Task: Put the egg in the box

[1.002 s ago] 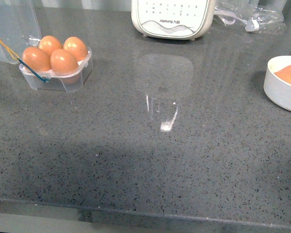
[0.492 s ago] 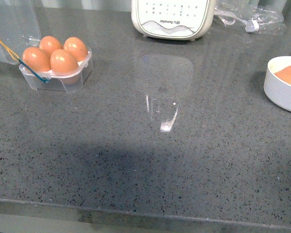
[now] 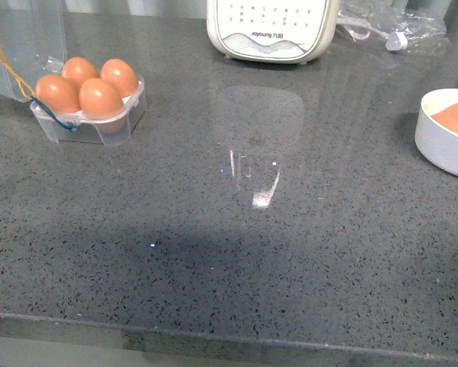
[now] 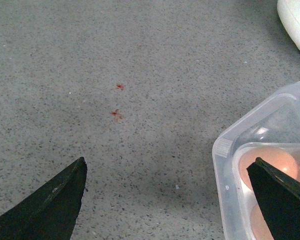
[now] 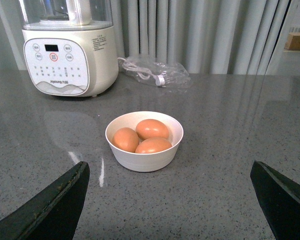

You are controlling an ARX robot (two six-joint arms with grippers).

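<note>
The box (image 3: 91, 126), a clear plastic carton, sits at the counter's back left with several brown eggs (image 3: 100, 98) in its cells. Its hinged lid (image 3: 30, 38) stands open, with yellow and blue bands hanging off it. A white bowl (image 3: 443, 145) at the right edge holds three more eggs (image 5: 152, 129). Neither arm shows in the front view. My left gripper (image 4: 170, 167) is open over bare counter, with the box corner (image 4: 225, 155) and an egg (image 4: 270, 160) by one finger. My right gripper (image 5: 170, 170) is open and empty, a short way from the bowl (image 5: 144, 160).
A cream kitchen appliance (image 3: 271, 27) stands at the back middle, with a crumpled plastic bag (image 3: 397, 30) to its right. Two small red marks (image 4: 117, 100) dot the grey speckled counter. The counter's front edge (image 3: 229, 340) runs along the bottom.
The box's clear lid stands a little more upright than a second ago. The eggs, bowl and appliance have not moved.
</note>
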